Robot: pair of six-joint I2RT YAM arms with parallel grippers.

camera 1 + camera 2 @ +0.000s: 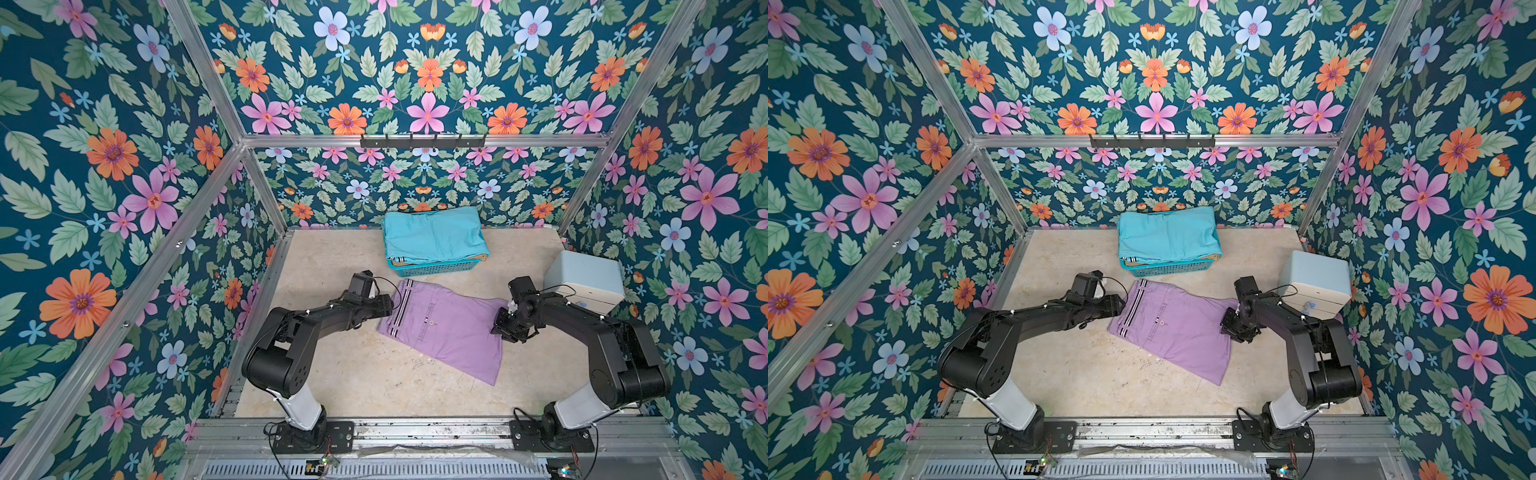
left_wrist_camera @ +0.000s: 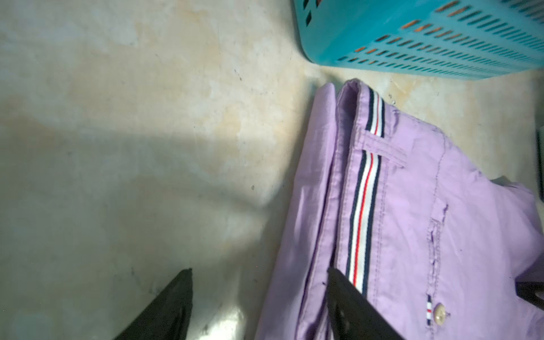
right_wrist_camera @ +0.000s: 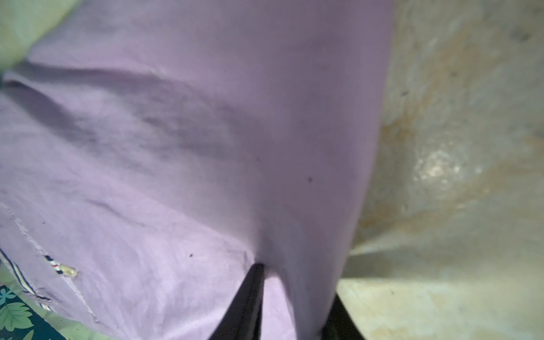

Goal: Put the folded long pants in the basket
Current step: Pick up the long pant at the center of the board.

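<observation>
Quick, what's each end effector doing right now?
Left end effector: open, straddling the waistband edge of the purple pants.
Right end effector: pants cloth sits between the jaws; grip cannot be told.

There are four folded pants: one lilac pair [image 1: 444,328], one turquoise pair [image 1: 432,237], one tan pair [image 1: 400,261], one orange pair [image 2: 410,25]. One basket [image 1: 432,269], one pale box [image 1: 584,278], one hook rail [image 1: 423,142], two robot arms [image 1: 291,332] [image 1: 602,332].
</observation>
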